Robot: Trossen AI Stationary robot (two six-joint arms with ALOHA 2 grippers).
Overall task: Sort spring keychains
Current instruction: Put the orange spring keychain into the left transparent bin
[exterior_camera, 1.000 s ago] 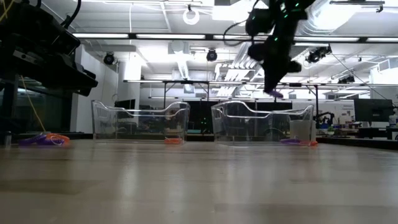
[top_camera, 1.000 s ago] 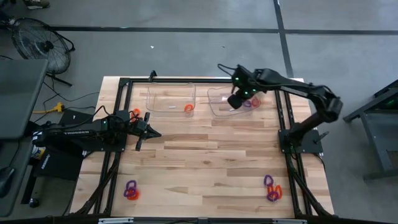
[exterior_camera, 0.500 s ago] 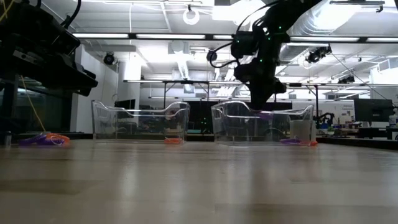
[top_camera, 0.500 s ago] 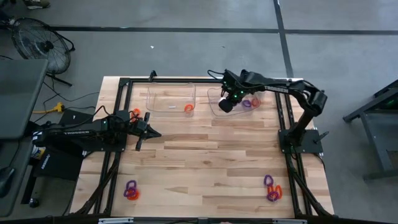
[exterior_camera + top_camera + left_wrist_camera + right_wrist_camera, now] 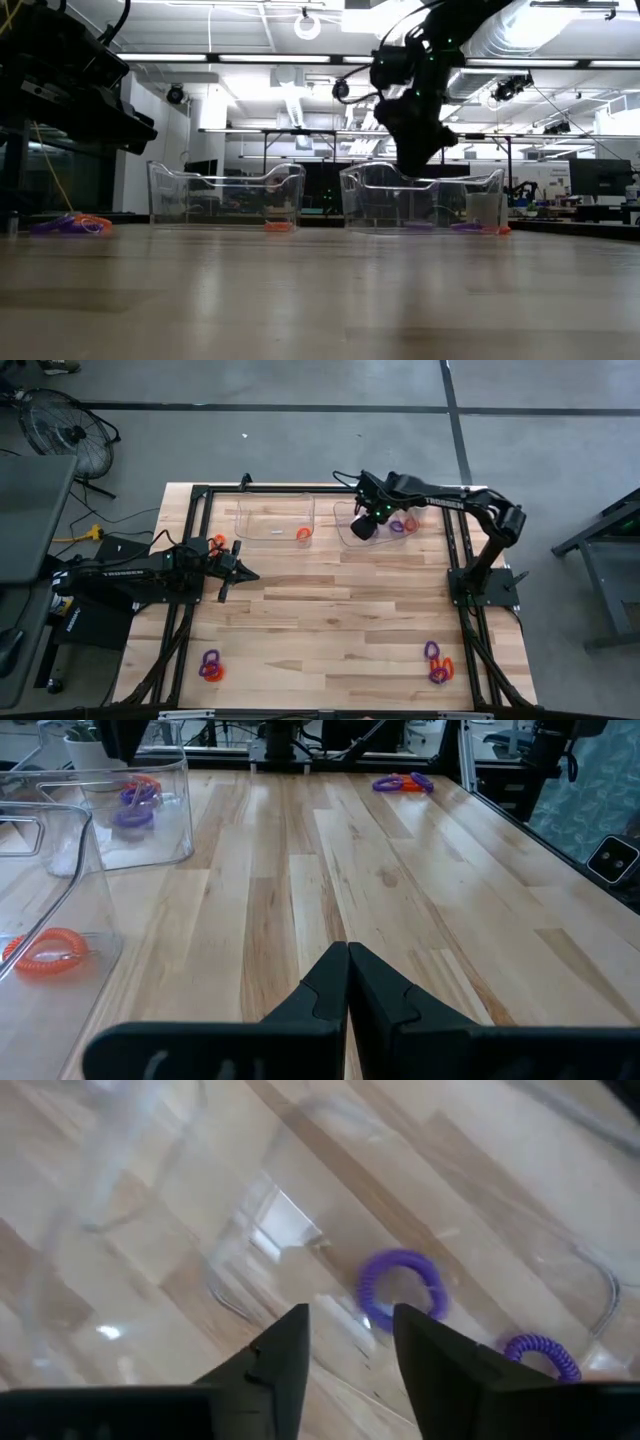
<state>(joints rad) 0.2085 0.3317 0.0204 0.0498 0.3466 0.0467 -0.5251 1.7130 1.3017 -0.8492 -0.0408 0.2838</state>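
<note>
Right gripper (image 5: pixel 345 1342) is parted now, nothing between the fingers, hanging just over my right-hand clear bin (image 5: pixel 352 538). Half a second back it was pinched on a purple spring keychain; that one (image 5: pixel 400 1287) now lies loose on the bin floor right ahead of the fingertips, with a second purple coil (image 5: pixel 541 1352) a bit further along. So I'd call that a clean drop, one more purple sorted.

Going near to far on the table: two little mixed piles sit at the near edge, one at the left corner (image 5: pixel 210 666) and one at the right (image 5: pixel 438 663), both purple and orange tangled together. Those and the pile beside the left arm are what's left to pick, I think. Mid table, the left gripper (image 5: pixel 347 982) is pressed shut on nothing and parked well short of the bins. At the far side, the left clear bin (image 5: pixel 250 530) has a single orange coil (image 5: pixel 304 534) in it, and the right one has the purples.

Stuff I can't sort out: the right bin looks like it has something orange in there too, but the arm covers part of it from above. How many rings are in each near pile, no idea, they overlap. Low view just shows the gripper as a dark lump above the bin rim.
</note>
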